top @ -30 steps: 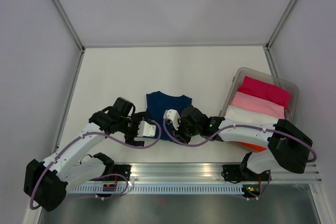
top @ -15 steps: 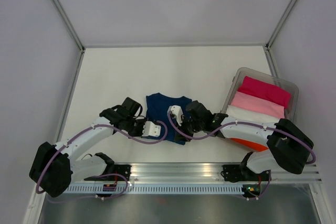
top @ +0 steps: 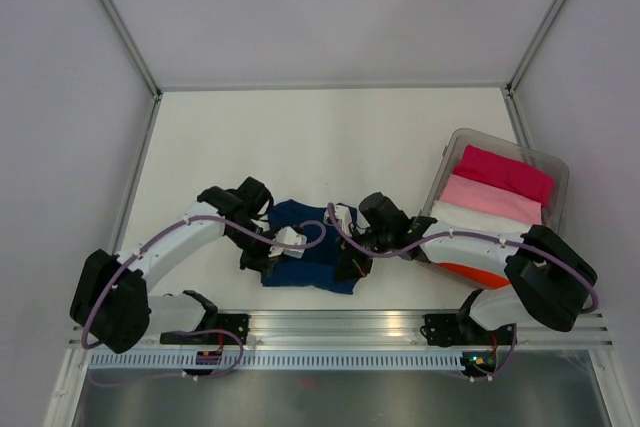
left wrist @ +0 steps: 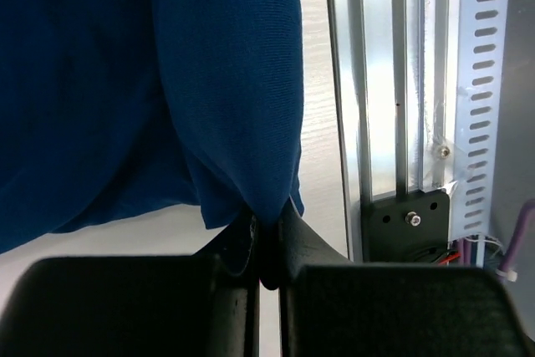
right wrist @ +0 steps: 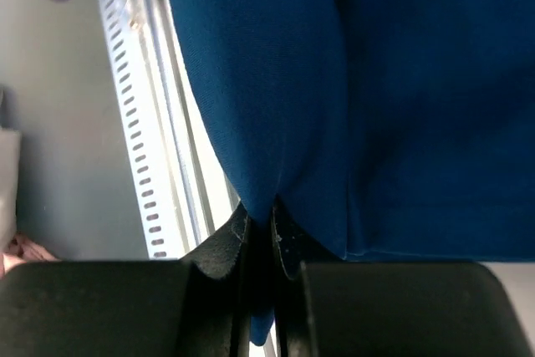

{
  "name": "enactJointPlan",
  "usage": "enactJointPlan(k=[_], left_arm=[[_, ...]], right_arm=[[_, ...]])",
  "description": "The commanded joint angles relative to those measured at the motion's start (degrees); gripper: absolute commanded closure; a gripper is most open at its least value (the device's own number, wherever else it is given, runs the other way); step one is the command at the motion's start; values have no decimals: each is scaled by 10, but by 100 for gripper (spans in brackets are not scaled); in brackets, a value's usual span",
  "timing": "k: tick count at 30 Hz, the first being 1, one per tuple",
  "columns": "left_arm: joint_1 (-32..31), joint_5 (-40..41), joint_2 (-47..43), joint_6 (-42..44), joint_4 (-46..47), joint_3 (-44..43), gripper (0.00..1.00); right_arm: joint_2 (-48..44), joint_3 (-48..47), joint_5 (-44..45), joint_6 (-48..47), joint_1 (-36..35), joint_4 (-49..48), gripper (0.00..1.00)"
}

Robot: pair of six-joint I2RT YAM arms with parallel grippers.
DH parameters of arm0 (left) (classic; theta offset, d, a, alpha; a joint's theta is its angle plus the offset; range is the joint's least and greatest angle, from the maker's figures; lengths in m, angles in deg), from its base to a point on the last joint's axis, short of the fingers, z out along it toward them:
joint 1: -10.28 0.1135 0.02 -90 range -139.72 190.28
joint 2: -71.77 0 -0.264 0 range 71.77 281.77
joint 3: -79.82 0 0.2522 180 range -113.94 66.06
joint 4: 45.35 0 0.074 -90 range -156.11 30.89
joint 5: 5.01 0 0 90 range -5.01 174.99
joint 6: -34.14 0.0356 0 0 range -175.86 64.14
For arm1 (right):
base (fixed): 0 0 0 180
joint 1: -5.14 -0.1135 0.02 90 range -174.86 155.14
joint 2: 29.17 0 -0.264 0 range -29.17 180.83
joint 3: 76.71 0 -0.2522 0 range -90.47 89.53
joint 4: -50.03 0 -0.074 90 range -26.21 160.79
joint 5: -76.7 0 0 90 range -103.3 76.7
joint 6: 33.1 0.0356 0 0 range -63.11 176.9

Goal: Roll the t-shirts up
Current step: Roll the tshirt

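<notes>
I have the left gripper (left wrist: 267,236) and right gripper (right wrist: 269,221) each clenched on a pinch of the dark navy-blue cotton tee (top: 312,269), bunched near-centre on the white table (top: 300,137), seemingly to hold both sides even for rolling.

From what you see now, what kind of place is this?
Probably a robot test cell: plain white walls around a table, a metal rail at its near edge, and a plastic bin of folded shirts.
</notes>
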Motion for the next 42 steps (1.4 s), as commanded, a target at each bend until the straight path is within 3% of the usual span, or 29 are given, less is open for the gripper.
enactJointPlan(k=[1,5,9,13,20,26,27,30,36,42], left_arm=[[26,-14,64,-21,-22,-40,98],[45,23,148,-56,5,-75,98],[47,44,220,-96,26,-86,98],[47,57,236,-120,43,-99,98],[47,73,273,-175,42,-143,98],[47,66,274,-174,41,-142,98],[47,66,273,-176,41,-142,98],[47,58,268,-178,41,-144,96],[47,79,267,-180,40,-147,80],[47,130,249,-159,41,-157,50]], right_arm=[[20,-7,13,32,45,-5,84],[43,-39,50,8,81,14,71],[55,-49,68,4,88,39,67],[4,-41,89,-4,108,56,67],[-76,-107,301,-38,102,187,67],[-141,-14,281,23,-14,11,74],[-138,0,279,34,-28,-56,75],[-99,30,301,84,-67,-137,78],[-25,38,383,124,-68,-159,83],[3,54,387,166,-64,-129,86]])
